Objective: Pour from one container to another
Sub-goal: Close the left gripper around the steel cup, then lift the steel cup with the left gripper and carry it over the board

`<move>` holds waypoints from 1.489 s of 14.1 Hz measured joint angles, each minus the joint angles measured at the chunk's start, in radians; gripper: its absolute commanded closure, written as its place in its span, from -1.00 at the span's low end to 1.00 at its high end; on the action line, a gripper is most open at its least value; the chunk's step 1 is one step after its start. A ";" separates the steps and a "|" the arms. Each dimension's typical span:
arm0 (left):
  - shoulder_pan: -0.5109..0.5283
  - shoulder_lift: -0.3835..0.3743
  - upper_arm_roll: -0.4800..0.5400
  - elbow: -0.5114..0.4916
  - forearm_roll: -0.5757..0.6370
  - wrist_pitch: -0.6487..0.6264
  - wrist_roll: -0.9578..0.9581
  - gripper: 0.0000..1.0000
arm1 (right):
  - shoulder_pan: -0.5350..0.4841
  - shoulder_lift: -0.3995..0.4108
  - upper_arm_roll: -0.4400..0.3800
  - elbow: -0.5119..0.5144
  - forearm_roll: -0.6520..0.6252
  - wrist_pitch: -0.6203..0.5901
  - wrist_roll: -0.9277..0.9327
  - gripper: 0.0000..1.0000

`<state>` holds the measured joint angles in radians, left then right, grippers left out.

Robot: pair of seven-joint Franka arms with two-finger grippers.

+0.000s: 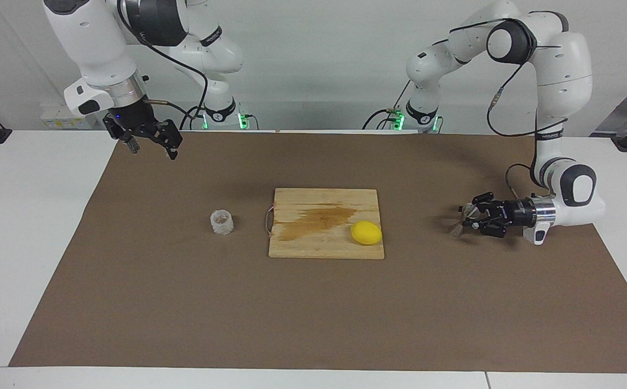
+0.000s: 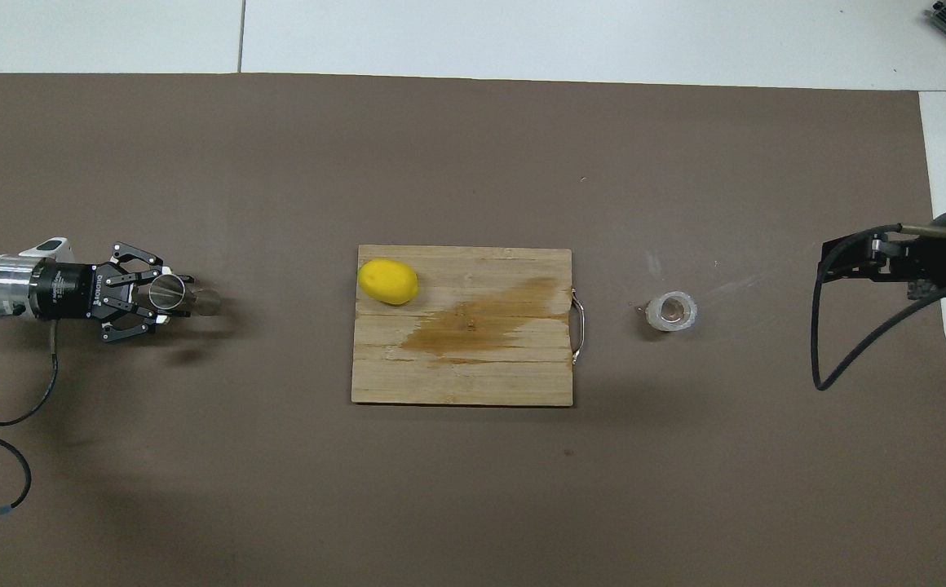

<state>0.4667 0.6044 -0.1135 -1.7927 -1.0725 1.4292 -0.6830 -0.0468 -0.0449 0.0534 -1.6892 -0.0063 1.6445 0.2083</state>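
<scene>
Left gripper: the left gripper [image 1: 467, 217] lies level, low over the brown mat [image 1: 313, 313] at the left arm's end of the table, its fingers closed in around the small grey metal hourglass-shaped jigger [image 1: 463, 219]; whether the grip is firm yet I cannot tell.
Jigger: it sits tilted between the fingers, its open mouth showing as a bright ring in the overhead view [image 2: 170, 293], well apart from the cup.
Cup: the small squat translucent whitish cup with crinkled walls [image 1: 221, 222] stands upright on the mat just beside the board's wire handle, toward the right arm's end.
Right gripper: the right gripper [image 1: 148, 141] waits raised over the mat's edge near its own base, fingers spread, holding nothing.
Handling, cup: probably light and thin-walled, so it would buckle under a hard squeeze; a gentle hold across the middle of the wall looks safest.
Handling, jigger: stiff, smooth metal, likely slippery; the narrow waist is the natural hold.
Nearby: a pale wooden cutting board with a dark stain [image 1: 327, 222] lies between the two containers, a yellow lemon [image 1: 366, 233] resting on its corner toward the jigger.
In the way: only the board and lemon lie on the straight line between jigger and cup.
</scene>
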 measured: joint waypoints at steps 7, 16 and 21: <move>0.000 0.002 0.000 -0.001 0.000 0.000 0.002 0.45 | 0.000 0.000 0.000 0.000 0.000 0.000 0.000 -1.00; 0.001 0.002 0.001 -0.002 -0.016 -0.016 0.037 0.96 | 0.000 0.000 0.000 0.000 0.000 0.000 0.000 -1.00; -0.002 -0.001 -0.038 0.001 -0.046 -0.024 0.014 0.96 | 0.000 0.000 0.000 0.000 0.000 0.000 0.000 -1.00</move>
<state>0.4647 0.6038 -0.1516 -1.7913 -1.1187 1.4050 -0.6694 -0.0468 -0.0449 0.0534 -1.6892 -0.0063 1.6445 0.2083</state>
